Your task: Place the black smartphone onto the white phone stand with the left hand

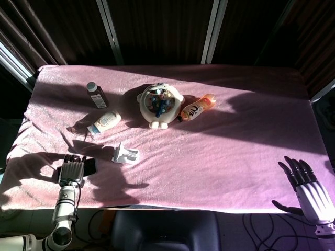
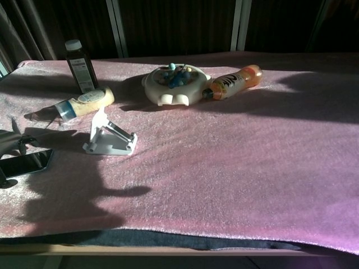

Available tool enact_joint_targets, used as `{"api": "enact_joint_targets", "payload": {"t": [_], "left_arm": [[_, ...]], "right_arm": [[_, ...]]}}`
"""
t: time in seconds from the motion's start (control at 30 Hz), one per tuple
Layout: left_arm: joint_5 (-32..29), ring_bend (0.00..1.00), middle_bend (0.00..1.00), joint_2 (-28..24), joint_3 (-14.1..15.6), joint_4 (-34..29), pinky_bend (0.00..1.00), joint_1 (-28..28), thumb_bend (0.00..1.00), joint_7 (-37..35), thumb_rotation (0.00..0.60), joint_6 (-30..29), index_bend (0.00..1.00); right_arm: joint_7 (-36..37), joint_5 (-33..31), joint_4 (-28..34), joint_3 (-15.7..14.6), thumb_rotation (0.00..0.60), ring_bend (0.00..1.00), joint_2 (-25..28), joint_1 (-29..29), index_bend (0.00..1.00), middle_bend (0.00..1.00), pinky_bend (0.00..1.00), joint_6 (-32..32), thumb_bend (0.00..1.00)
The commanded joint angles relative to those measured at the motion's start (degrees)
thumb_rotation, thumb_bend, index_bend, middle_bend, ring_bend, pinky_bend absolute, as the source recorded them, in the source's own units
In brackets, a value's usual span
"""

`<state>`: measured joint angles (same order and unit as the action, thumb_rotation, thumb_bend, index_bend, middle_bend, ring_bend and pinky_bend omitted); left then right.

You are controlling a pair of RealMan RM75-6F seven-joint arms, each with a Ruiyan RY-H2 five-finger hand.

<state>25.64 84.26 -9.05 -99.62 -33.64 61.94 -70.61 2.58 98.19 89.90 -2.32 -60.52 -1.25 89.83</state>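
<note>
The black smartphone (image 1: 90,166) (image 2: 28,162) lies flat on the pink cloth near the front left edge. My left hand (image 1: 71,170) is over its left end. Dark fingers (image 2: 10,141) show just behind the phone and a dark tip shows at its near edge. Whether the hand grips the phone is unclear. The white phone stand (image 1: 125,153) (image 2: 109,140) stands a short way to the right of the phone, with nothing on it. My right hand (image 1: 309,189) hangs off the front right edge of the table, fingers spread and holding nothing.
Behind the stand lie a cream squeeze bottle (image 1: 104,123) (image 2: 84,102) and a dark medicine bottle (image 1: 96,95) (image 2: 78,65). A round white toy (image 1: 159,104) (image 2: 173,83) and an orange drink bottle (image 1: 197,108) (image 2: 233,82) sit mid-table. Dark shadows cross the cloth.
</note>
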Motion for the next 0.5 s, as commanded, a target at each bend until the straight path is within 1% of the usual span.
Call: {"api": "enact_joint_targets", "payload": {"t": [0.03, 0.23, 0.5], "left_arm": [[-1.67, 0.08, 0.25, -0.08, 0.04, 0.68, 0.04, -1.04, 0.3, -0.27, 0.6, 0.69, 0.15], [-3.99, 0.09, 0.26, -0.76, 0.9, 0.95, 0.05, -2.45, 0.3, -0.61, 0.6, 1.69, 0.16], [-3.8, 0.1, 0.25, -2.76, 2.52, -1.36, 0.07, -3.45, 0.3, -2.4, 0.6, 2.1, 0.16]], "right_arm": [[0.04, -0.02, 0.0, 0.01, 0.6, 0.0, 0.0, 0.01, 0.0, 0.0, 0.0, 0.06, 0.21], [0.04, -0.07, 0.01, 0.02, 0.6, 0.0, -0.01, -0.02, 0.0, 0.0, 0.0, 0.09, 0.21], [-0.3, -0.03, 0.06, -0.03, 0.6, 0.0, -0.1, -0.04, 0.0, 0.0, 0.0, 0.05, 0.21]]}}
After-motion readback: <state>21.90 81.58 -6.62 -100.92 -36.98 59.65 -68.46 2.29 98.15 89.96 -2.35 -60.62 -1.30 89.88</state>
